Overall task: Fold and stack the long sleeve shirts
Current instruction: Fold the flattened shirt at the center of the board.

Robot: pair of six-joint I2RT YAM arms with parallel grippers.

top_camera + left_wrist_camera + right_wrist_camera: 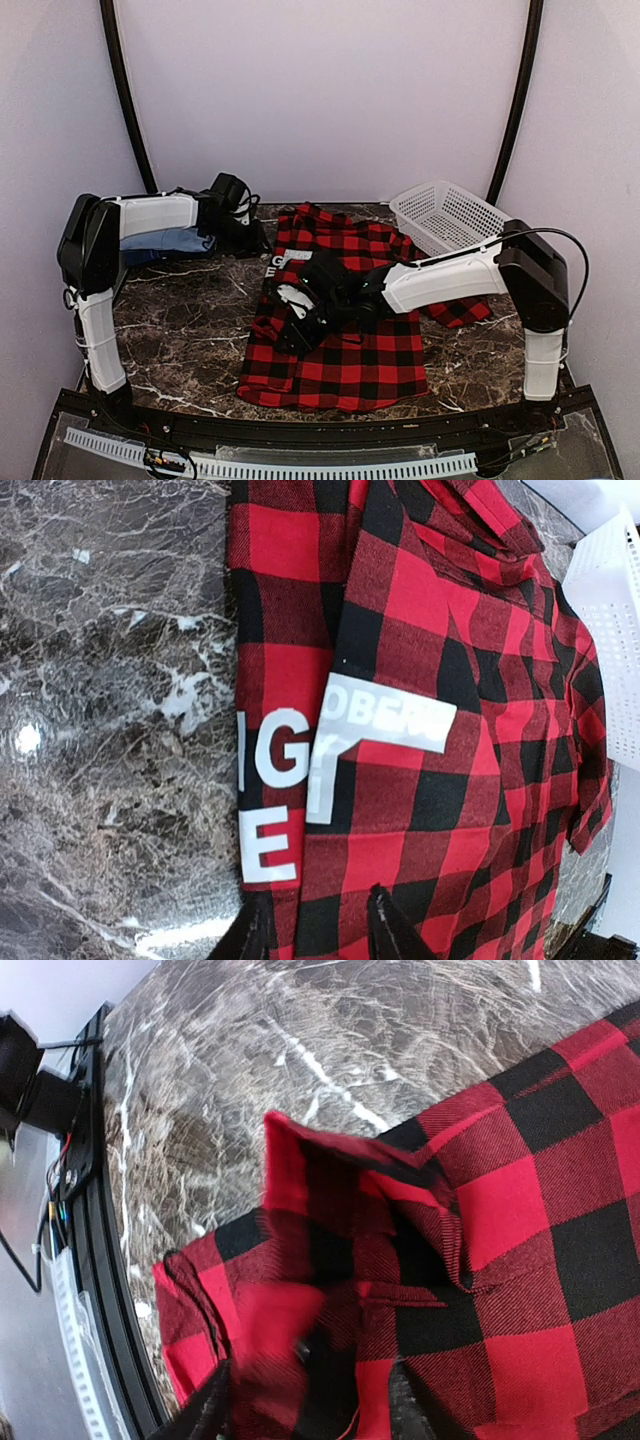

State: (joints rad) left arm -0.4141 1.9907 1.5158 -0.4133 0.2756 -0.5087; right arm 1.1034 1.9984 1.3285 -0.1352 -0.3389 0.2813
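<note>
One fold of the red flannel shirt (420, 1260) is pinched by the right gripper (310, 1400); slippage could undo it; left gripper (315, 930) is parted

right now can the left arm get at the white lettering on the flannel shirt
Probably yes: the left gripper hangs right by the white lettering on the flannel shirt, with nothing between them. The right gripper works lower on the cloth.

flannel shirt (480, 1260) blurred at jaws, blue shirt (170, 243) half hidden
</note>
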